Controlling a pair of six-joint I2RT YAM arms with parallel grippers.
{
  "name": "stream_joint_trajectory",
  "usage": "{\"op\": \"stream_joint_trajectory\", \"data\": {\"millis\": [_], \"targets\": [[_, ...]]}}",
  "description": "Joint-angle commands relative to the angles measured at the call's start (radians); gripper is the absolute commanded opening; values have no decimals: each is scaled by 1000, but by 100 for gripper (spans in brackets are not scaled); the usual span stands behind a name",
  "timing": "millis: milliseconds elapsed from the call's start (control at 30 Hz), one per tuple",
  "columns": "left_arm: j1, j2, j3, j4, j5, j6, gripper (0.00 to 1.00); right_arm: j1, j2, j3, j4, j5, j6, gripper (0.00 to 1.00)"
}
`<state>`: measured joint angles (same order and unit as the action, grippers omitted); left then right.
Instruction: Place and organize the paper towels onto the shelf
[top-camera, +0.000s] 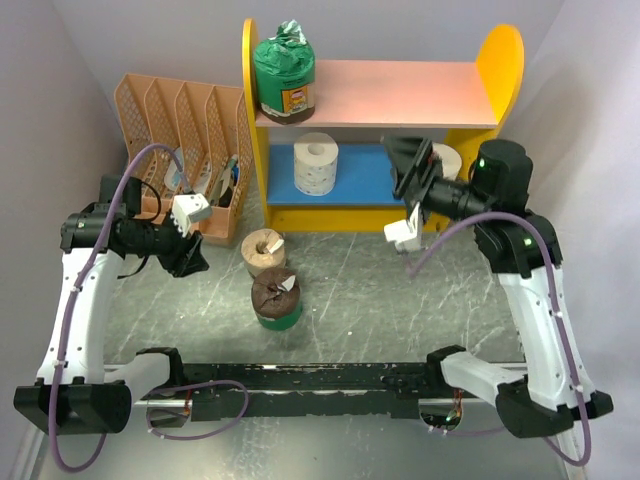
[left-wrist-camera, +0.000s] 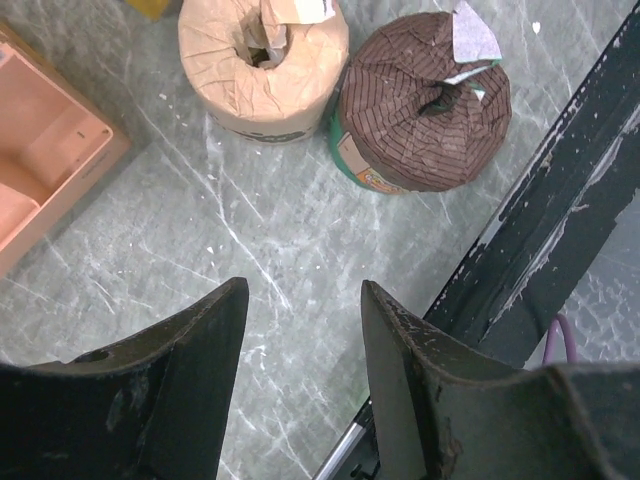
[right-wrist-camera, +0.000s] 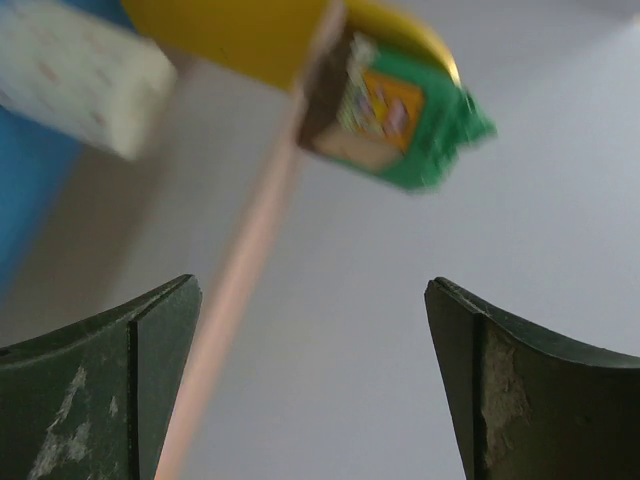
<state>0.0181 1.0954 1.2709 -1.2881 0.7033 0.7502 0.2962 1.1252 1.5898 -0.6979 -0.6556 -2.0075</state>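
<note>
- Green-wrapped brown paper roll (top-camera: 285, 68): stood on pink upper board (top-camera: 400, 95) of yellow-sided shelf (top-camera: 505, 60).
- White roll (top-camera: 317, 163), second white roll (top-camera: 450, 158): set on blue lower board (top-camera: 370, 175).
- Tan roll (top-camera: 264, 252), second green-wrapped roll (top-camera: 277, 300): on grey table (top-camera: 380, 290).
- Left gripper (left-wrist-camera: 302, 290), right gripper (right-wrist-camera: 312, 285): jaws apart, nothing grasped.

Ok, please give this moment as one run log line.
shelf: one green roll, two white rolls | table: tan roll, brown roll | left gripper: open, empty | right gripper: open, empty, near shelf
</note>
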Motion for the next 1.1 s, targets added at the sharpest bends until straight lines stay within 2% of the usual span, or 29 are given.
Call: {"op": "stream_joint_trajectory", "data": {"millis": [0, 100, 300, 433, 533, 667, 833, 1067], "targets": [[5, -36, -15, 84, 33, -102, 60, 64, -35, -46, -451, -149, -221, 94], [8, -57, -38, 154, 65, -173, 61, 136, -58, -121, -491, -203, -220, 91], [36, -78, -38, 154, 71, -187, 60, 394, -15, -253, -356, -108, -68, 90], [55, -90, -70, 168, 104, -202, 61, 581, 154, -135, -331, -55, 153, 86], [78, -112, -103, 197, 131, -220, 61, 674, 317, 39, -480, -35, 173, 76], [99, -138, -133, 225, 155, -232, 62, 761, 459, 165, -666, 51, 124, 69], [113, -148, -131, 223, 180, -224, 62, 825, 471, 57, -679, 210, 80, 70], [128, -170, -137, 221, 215, -211, 62, 829, 490, -7, -679, 292, 69, 70]]}}
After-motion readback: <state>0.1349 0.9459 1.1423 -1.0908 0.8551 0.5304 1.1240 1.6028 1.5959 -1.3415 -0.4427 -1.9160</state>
